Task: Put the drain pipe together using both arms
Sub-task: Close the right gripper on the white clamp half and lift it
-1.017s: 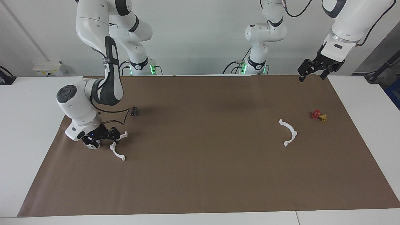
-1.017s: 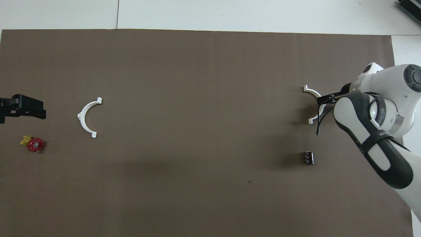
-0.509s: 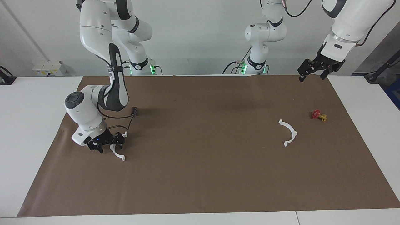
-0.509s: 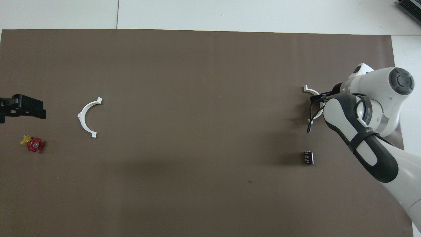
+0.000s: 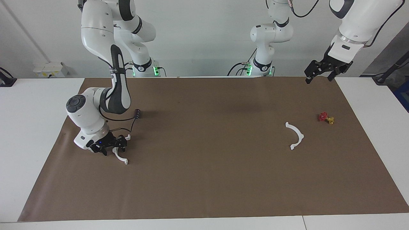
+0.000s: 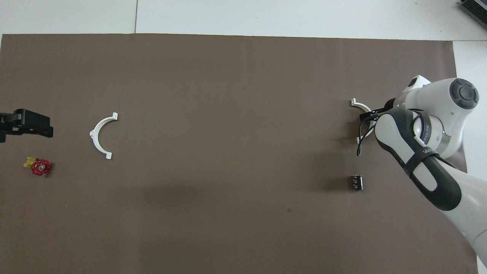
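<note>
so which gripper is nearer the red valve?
Left. The left gripper hangs over the mat's edge near the red valve; the right gripper is at the half-ring.

Right arm bent low, its gripper [image 5: 119,144] down at the mat, still mostly open at a half-ring; left gripper [image 5: 319,72] hangs high, fingers spread, waiting.

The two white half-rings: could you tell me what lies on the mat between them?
Nothing: the overhead view shows bare brown mat from one half-ring to the other half-ring.

Mat [image 5: 207,179] middle open between 2 half-rings; dark cylinder [image 5: 137,112], red valve [image 5: 323,117] near ends.
</note>
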